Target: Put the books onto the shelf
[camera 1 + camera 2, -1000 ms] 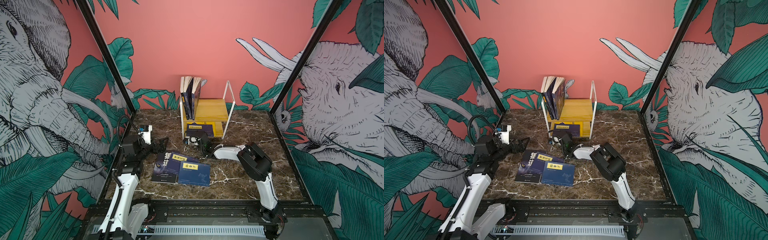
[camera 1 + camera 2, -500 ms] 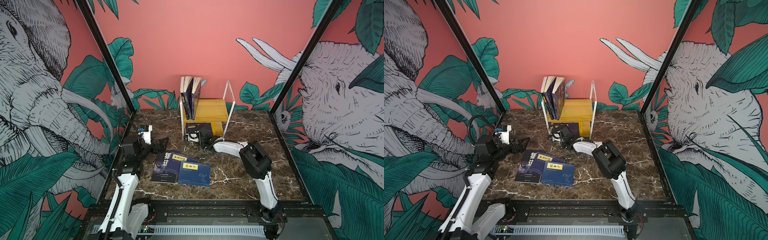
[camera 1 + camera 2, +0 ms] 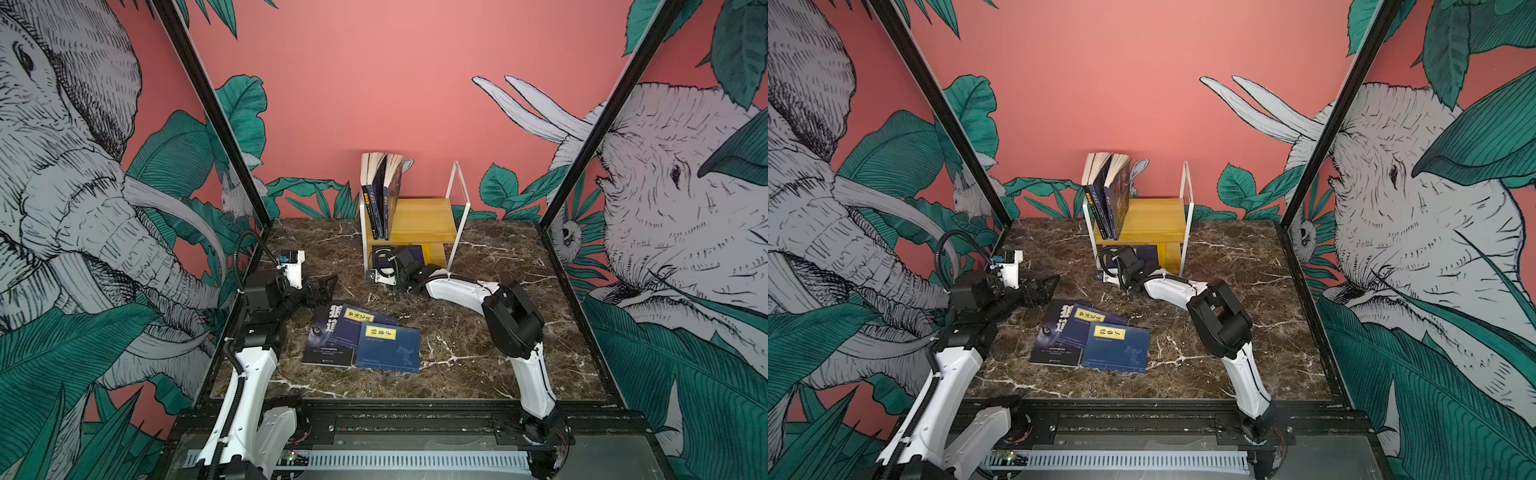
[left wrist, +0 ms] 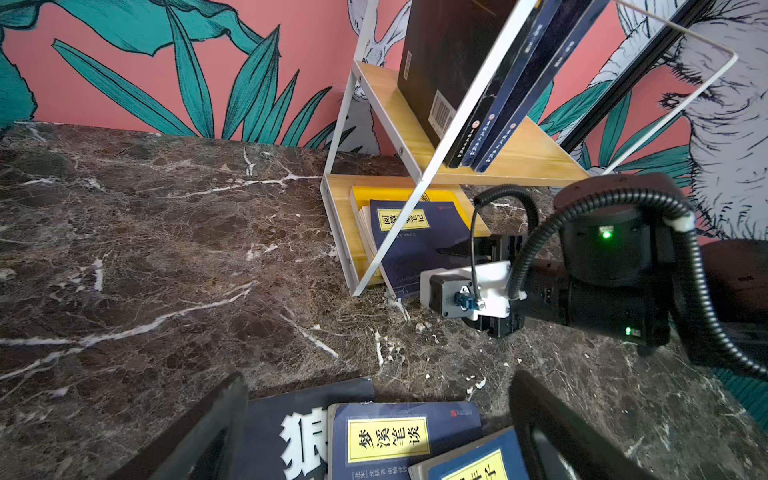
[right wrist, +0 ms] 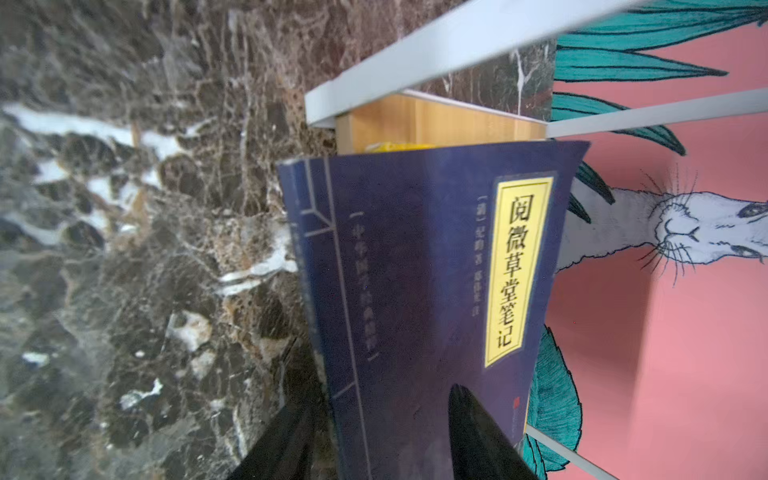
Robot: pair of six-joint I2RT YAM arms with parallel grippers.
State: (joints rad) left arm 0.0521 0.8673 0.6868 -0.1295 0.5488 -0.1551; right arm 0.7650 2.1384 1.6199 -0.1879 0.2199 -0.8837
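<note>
Now | right gripper (image 5: 382,399) just parted, leaving navy book (image 5: 415,270) on shelf (image 3: 419,216) | left gripper (image 3: 324,289) wide open | three books (image 3: 365,340) remain.

Staged robot lab cell: mural walls (image 3: 395,83), black frame (image 3: 212,108), marble tabletop (image 3: 457,374).

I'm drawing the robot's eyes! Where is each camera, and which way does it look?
Top views: high above the table's near edge, looking down at the shelf; both arms show.
Left wrist: on the left arm, facing the shelf; left gripper and right gripper show.
Right wrist: on the right arm, close on the navy book; its fingers show.
Shared: both wrist views see that book.
</note>
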